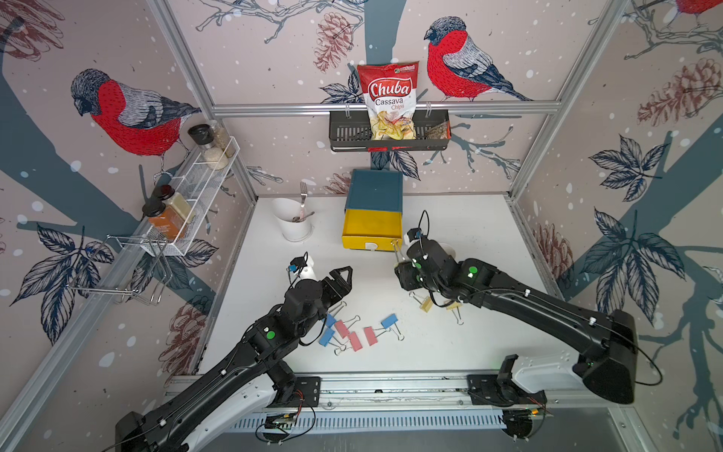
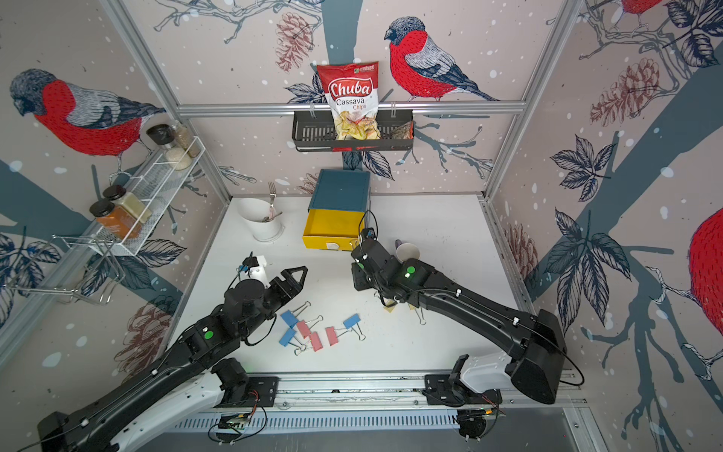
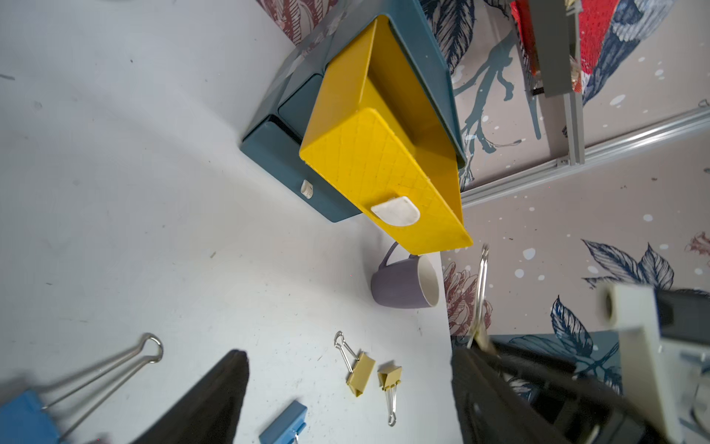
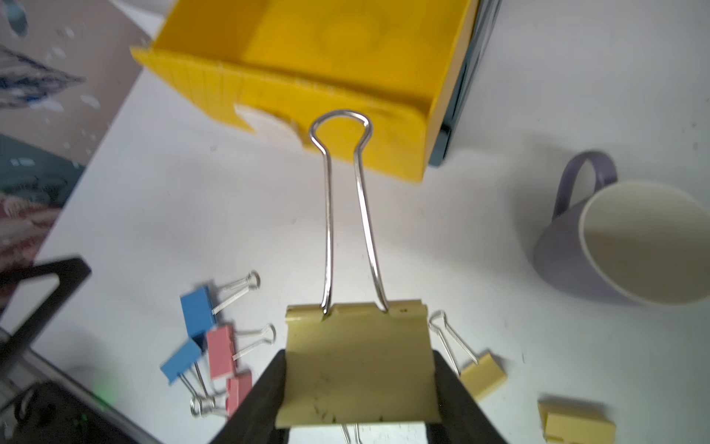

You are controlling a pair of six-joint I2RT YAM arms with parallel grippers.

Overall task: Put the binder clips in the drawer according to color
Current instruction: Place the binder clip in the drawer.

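Pale yellow metal binder clip [image 4: 357, 346] w/ silver wire handles sits pinched in R pincer [image 4: 359, 369], just beside pulled-out yellow plastic top drawer [image 4: 307, 57] of teal chest [image 1: 375, 191] at counter [image 1: 469, 235] back edge; L pincer [image 1: 339, 280] spread above mid-counter; blue & pink-red clips [image 1: 354, 340] nr front edge.

Yellow drawer [image 1: 354, 239] is standing pulled out, its inside showing open from above. White cutlery pail [image 1: 294, 225] is standing clear of the drawer's left side. Purple mug [image 2: 407, 252] is standing clear of its right front corner. Right gripper [image 4: 359, 384], clamping a yellow clip [image 4: 357, 346], is blocking the drawer front. Bare table [image 1: 375, 293] is lying before the drawer front, with blue and pink clips [image 1: 355, 340] lying well beyond.
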